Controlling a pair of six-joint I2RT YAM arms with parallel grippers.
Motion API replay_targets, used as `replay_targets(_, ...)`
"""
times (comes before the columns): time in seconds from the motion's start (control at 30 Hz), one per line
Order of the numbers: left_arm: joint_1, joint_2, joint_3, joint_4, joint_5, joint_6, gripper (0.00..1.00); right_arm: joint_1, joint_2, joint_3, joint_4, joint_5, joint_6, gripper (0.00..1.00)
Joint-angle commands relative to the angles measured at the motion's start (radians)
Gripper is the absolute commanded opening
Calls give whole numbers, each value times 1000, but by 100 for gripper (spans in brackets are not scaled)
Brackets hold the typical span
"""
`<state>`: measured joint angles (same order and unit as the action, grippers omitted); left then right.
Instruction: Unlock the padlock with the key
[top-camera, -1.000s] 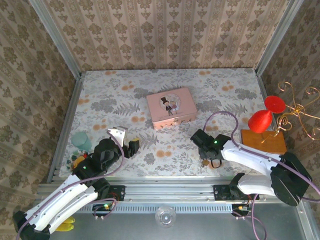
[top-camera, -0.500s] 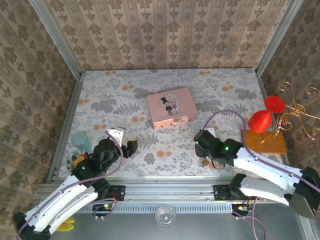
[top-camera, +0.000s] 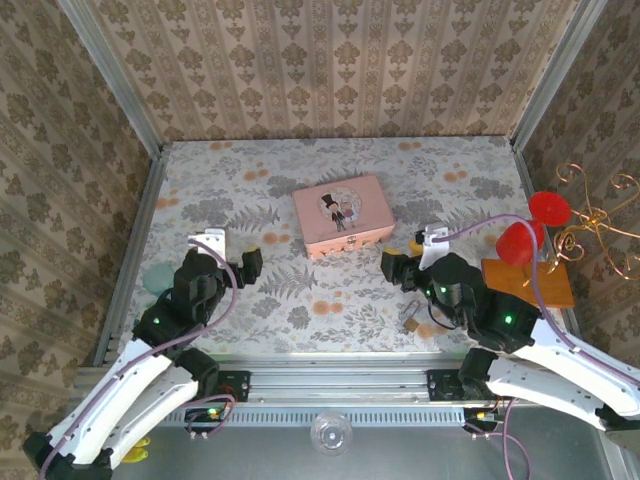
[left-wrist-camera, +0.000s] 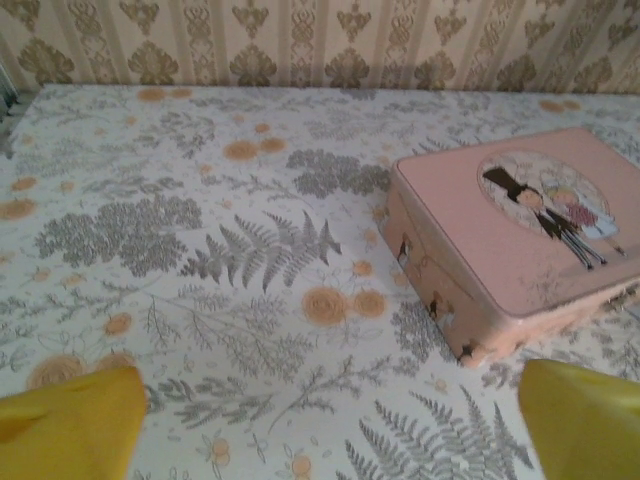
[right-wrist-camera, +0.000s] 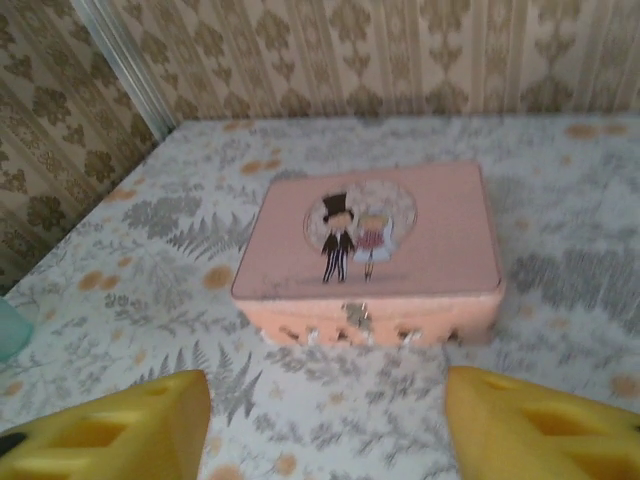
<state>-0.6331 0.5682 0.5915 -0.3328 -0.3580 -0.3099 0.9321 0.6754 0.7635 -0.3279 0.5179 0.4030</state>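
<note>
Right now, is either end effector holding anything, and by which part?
Nothing is held: the left end effector and the right end effector stand open and empty, and the padlock lies on the table.

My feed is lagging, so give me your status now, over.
Left gripper open, empty. Right gripper open, empty. Padlock loose on table beside right arm. Pink tin sits farther back, not in the way.

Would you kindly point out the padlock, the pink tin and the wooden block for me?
padlock (top-camera: 411, 322): top external view, on its brass body.
pink tin (top-camera: 342, 214): top external view, on the lid's picture.
wooden block (top-camera: 556, 288): top external view, on its bare top face.
</note>
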Motion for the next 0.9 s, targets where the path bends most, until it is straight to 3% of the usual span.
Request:
replay_targets(0.0,11,21,19,136,-55,46,100,1,-62,-26,120,89,-109,69)
replay_targets(0.13,15,58,-19,278,-102,46,100,-2,-151,-134,278,70,-162,100)
replay_targets(0.4,18,115,-164,643,-292,305,100,-8,-167,-154,234,99,-224,100)
replay_targets(0.5,51,113,-276,828,-274,448,100,-10,-163,-170,229,101,-330,100)
replay_targets(0.7,183,257,-290,810,-323,410,100,-29,-144,-304,361,158,-538,100)
replay_targets(0.87,322,465,-338,995,-180,389,100,-86,-85,-383,449,209,-577,100)
